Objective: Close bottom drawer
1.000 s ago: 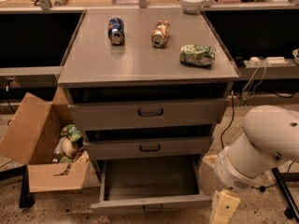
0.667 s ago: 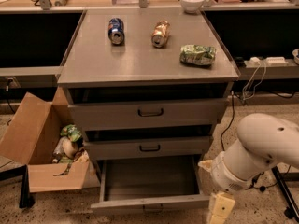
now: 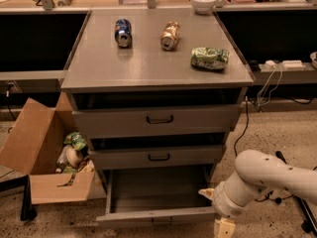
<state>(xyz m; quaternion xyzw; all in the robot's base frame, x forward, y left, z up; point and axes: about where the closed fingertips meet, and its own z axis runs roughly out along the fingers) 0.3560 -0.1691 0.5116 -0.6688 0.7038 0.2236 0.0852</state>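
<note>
The bottom drawer (image 3: 157, 216) is the lowest of three grey cabinet drawers and stands pulled far out, its shallow tray empty and its narrow front panel near the floor. Its small handle barely shows at the panel's lower edge. My white arm comes in from the right. My gripper (image 3: 224, 227) hangs low beside the drawer's front right corner, pointing down towards the floor. One cream finger (image 3: 206, 193) sticks out by the drawer's right side. The middle drawer (image 3: 158, 157) and the top drawer (image 3: 159, 119) above it are also slightly out.
On the cabinet top (image 3: 99, 63) lie a blue can (image 3: 122, 32), a tan can (image 3: 170, 35) and a green bag (image 3: 210, 58); a white bowl (image 3: 203, 2) stands behind. An open cardboard box (image 3: 47, 157) with rubbish sits on the floor at left. Cables run at right.
My arm has moved left and lower, bringing the gripper closer to the drawer's front right corner. The drawer looks equally far out.
</note>
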